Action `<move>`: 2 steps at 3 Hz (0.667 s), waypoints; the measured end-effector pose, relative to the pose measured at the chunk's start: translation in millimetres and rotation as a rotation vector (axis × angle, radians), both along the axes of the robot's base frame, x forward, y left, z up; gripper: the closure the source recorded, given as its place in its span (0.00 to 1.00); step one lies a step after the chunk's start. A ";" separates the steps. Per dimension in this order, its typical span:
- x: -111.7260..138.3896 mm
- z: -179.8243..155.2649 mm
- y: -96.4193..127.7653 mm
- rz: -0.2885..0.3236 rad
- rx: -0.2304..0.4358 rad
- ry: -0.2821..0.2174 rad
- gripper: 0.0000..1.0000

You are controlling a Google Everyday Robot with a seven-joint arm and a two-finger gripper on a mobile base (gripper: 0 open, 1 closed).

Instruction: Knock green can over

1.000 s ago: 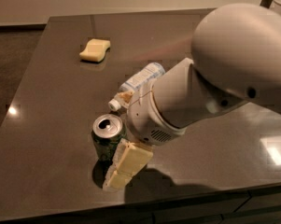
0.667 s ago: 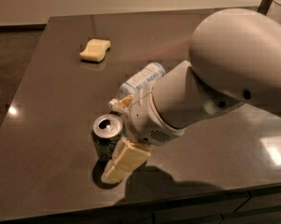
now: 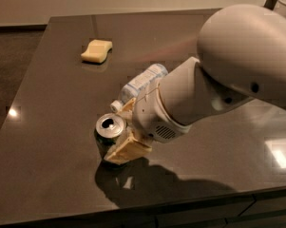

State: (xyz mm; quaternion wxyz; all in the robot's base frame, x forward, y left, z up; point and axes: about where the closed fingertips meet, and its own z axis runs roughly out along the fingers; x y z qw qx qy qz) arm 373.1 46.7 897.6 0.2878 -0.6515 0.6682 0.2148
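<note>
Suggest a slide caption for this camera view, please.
Tan two-finger claw, open, at the upright dark green aluminium can on a dark table; clear plastic bottle lying behind, yellow sponge beyond.

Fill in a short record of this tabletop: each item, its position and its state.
green can: upright near the front edge, silver top showing
gripper: low beside the can, jaws apart; contact unclear
plastic bottle: lying on its side behind the can
yellow sponge: far back, apart from everything else
table: dark and glossy
</note>
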 end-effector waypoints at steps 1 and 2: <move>8.6 13.7 -7.5 -0.011 0.009 0.010 0.87; 19.4 36.0 -16.5 -0.006 -0.056 -0.002 1.00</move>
